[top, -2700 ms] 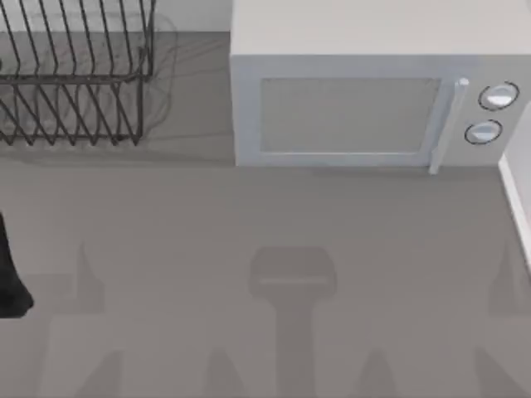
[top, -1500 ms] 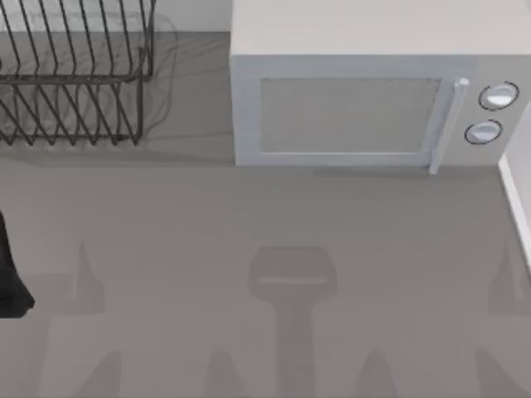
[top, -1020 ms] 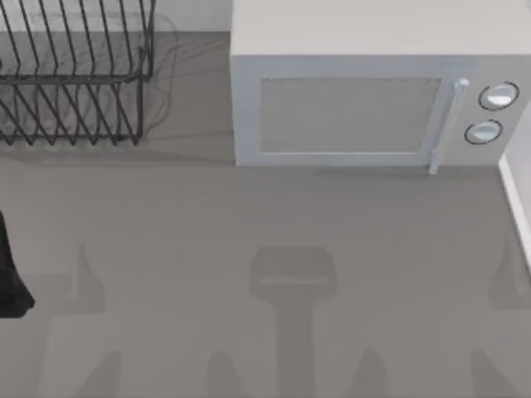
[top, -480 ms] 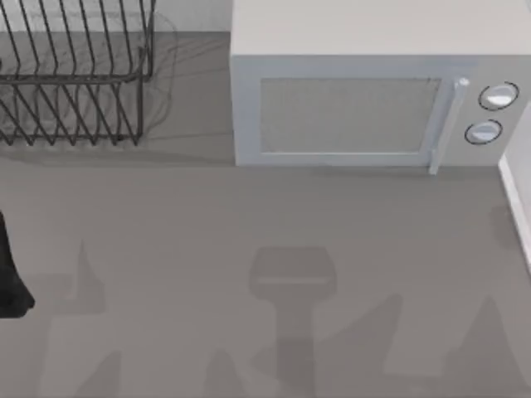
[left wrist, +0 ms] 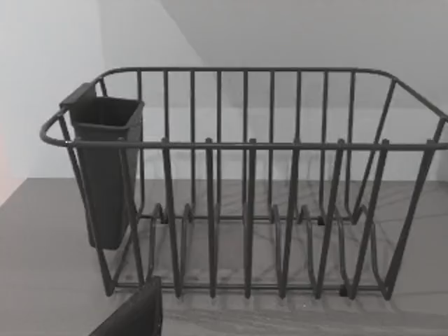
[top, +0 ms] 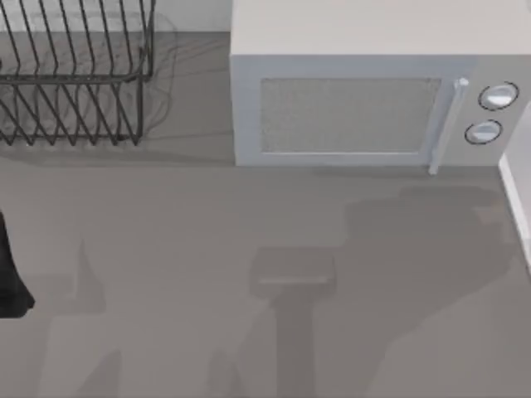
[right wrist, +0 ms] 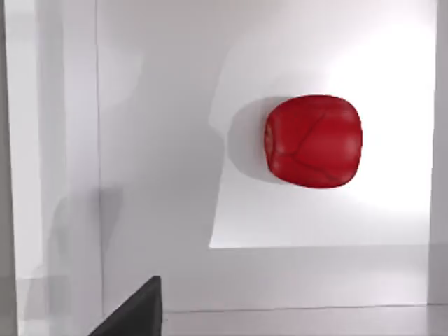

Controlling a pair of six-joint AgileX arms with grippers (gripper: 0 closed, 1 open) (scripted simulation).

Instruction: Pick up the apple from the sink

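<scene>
The apple (right wrist: 314, 141) is bright red and rounded, and lies on the white floor of the sink (right wrist: 161, 140) in the right wrist view, casting a soft shadow beside it. A dark piece of my right gripper (right wrist: 133, 315) juts into that view, well apart from the apple and touching nothing. In the top view the sink's pale rim (top: 518, 199) runs along the right edge of the counter. My left arm (top: 10, 274) stays parked at the counter's left edge, and a dark piece of my left gripper (left wrist: 133, 315) faces the dish rack.
A grey microwave (top: 357, 99) with its door shut stands at the back right. A dark wire dish rack (top: 75, 75) with a cutlery cup (left wrist: 105, 168) stands at the back left. The grey counter (top: 207, 232) stretches in front of both.
A broad shadow has spread across the right of the counter in front of the microwave, growing over the last second. The left arm, rack and microwave have not moved.
</scene>
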